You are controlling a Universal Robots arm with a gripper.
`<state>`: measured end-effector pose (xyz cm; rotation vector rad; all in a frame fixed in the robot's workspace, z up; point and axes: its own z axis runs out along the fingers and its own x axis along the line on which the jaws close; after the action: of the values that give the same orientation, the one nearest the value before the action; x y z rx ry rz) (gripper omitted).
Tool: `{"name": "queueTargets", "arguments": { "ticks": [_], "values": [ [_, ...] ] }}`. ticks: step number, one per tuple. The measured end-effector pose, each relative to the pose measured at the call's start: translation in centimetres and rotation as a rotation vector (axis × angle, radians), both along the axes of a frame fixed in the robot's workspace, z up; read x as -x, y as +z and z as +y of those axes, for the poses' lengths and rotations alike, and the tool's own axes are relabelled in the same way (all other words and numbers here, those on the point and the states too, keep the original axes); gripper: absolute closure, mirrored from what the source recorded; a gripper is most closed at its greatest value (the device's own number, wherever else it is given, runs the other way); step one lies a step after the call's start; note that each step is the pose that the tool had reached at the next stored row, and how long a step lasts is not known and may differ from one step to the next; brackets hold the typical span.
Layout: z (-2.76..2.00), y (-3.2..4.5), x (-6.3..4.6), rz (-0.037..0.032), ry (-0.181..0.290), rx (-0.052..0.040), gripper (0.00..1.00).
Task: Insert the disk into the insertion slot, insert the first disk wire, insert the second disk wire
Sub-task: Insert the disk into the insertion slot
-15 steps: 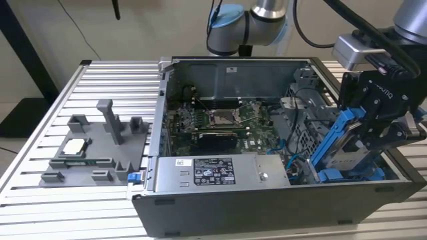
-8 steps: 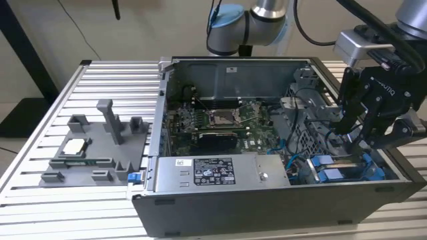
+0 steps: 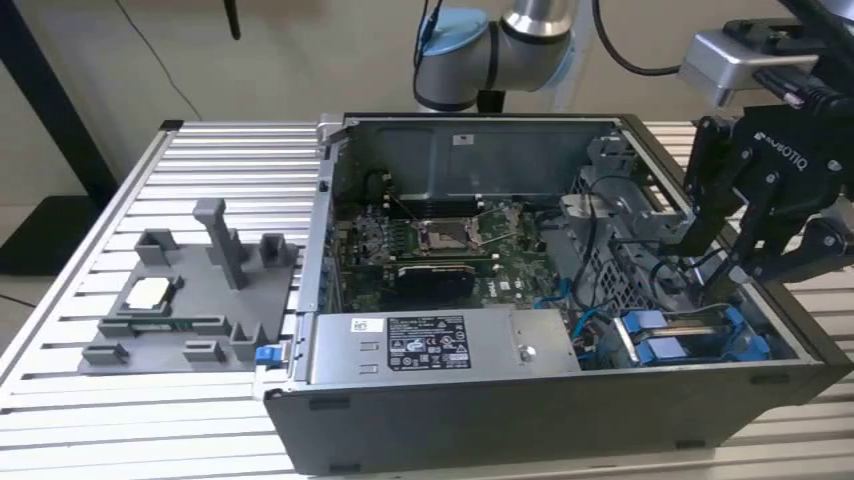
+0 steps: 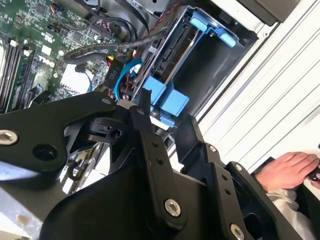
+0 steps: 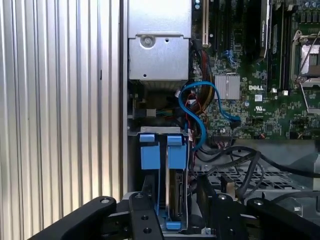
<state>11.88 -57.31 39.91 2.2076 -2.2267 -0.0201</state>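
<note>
End effector: my end effector (image 5: 175, 187) is open. Its black fingers (image 5: 149, 197) stand apart, and I can see nothing clamped between them.
Disk: the disk (image 5: 176, 150) stands on edge in its blue frame, seated in the insertion slot (image 5: 165, 131). The slot is at the corner of the computer case (image 3: 534, 430) toward the exterior view's right.
Neighbour: a second blue frame (image 5: 149, 150) sits just beside the disk, on the case-wall side. Its bay looks hollow in the second wrist view.
Key relation: the disk lies directly beneath me, with its long axis running along the case wall. My fingers straddle the pair of blue frames across their thin width. I judge that I am above them, not touching.
Wire: the second disk wire (image 4: 112, 74), a flat black plug on black leads, hangs near the disk's end. I cannot tell whether it is seated.
Blue cable: a blue cable (image 5: 202, 131) loops from the motherboard (image 5: 250, 100) toward the cage, and its far end is hidden.
Progress: I judge the disk is in and the work stands at the wires.
Surroundings: the case sits on a slatted table (image 3: 134, 420), and a person's hand (image 4: 292, 167) rests beyond it.
</note>
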Motion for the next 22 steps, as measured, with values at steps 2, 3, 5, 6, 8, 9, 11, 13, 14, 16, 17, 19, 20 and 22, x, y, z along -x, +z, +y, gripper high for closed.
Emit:
{"name": "queueTargets", "arguments": {
  "ticks": [2,3,5,6,8,9,11,13,14,16,17,19,20,22],
  "values": [
    [0.01,0.74,0.0,0.0003,0.0,-0.0002,0.53],
    [0.07,0.79,0.0,0.0003,0.0,-0.0004,0.53],
    [0.25,0.8,0.0,0.0003,0.0,-0.0006,0.53],
    [0.36,0.78,0.0,0.0003,0.0,-0.0008,0.53],
    [0.62,0.72,0.0,0.0003,0.0,-0.0012,0.53],
    [0.76,0.65,0.0,0.0003,0.0,-0.002,0.53],
    [1.05,0.51,0.0,0.0003,0.0,-0.0034,0.53],
    [1.39,0.4,0.0,0.0002,0.0,-0.0046,0.53],
    [1.54,0.36,0.0,0.0002,0.0,-0.0054,0.53],
    [1.8,0.27,0.0,0.0002,0.0,-0.0071,0.53],
    [1.91,0.23,0.0,0.0003,0.0,-0.0082,0.53],
    [2.07,0.17,0.0,0.0003,0.0,-0.0116,0.53],
    [2.11,0.15,0.0,0.0003,0.0,-0.0144,0.53],
    [2.17,0.12,0.0,0.0002,0.0,-0.0205,0.53]
  ]
}}
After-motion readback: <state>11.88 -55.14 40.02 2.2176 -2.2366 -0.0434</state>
